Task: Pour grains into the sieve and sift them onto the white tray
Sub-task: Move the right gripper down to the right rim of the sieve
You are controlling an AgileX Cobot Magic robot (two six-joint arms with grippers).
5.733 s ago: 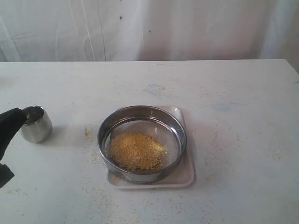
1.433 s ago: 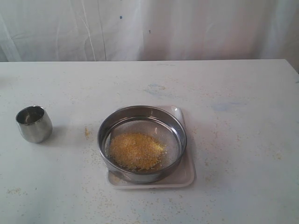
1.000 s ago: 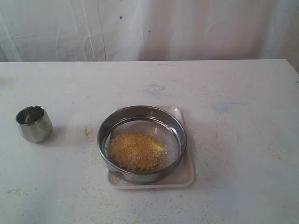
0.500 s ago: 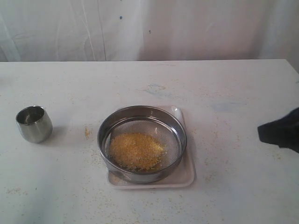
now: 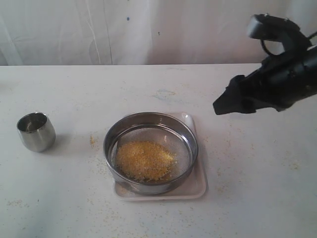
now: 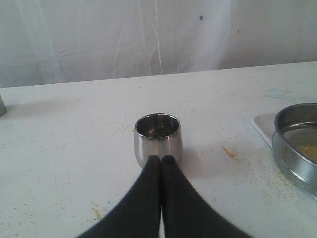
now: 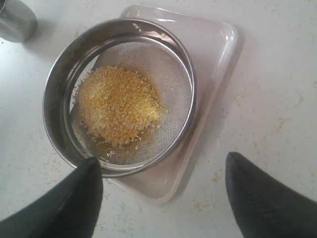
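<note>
The steel-rimmed sieve (image 5: 151,115) sits on the white tray (image 5: 198,187) at the table's middle, and a golden-yellow heap of grains (image 5: 143,159) lies on its mesh. In the air up and to the right of the tray hangs my right gripper (image 5: 223,106). The right wrist view looks down on the sieve (image 7: 54,89), the grains (image 7: 119,101) and the tray (image 7: 215,49), with the right gripper (image 7: 162,163) open and empty above the tray's edge. My left gripper (image 6: 161,159) is shut on nothing, just short of the small steel cup (image 6: 158,136); the exterior view does not show it.
The empty steel cup (image 5: 35,131) stands upright at the left of the table. Stray yellow granules (image 5: 92,141) lie between the cup and the sieve and are scattered over the tabletop. A white curtain hangs behind the table's far edge.
The right arm has come into the exterior view from the right edge, risen and moved left toward the tray. The left gripper, beside the cup several seconds ago, has left that view. Sieve, tray and cup are unmoved.
</note>
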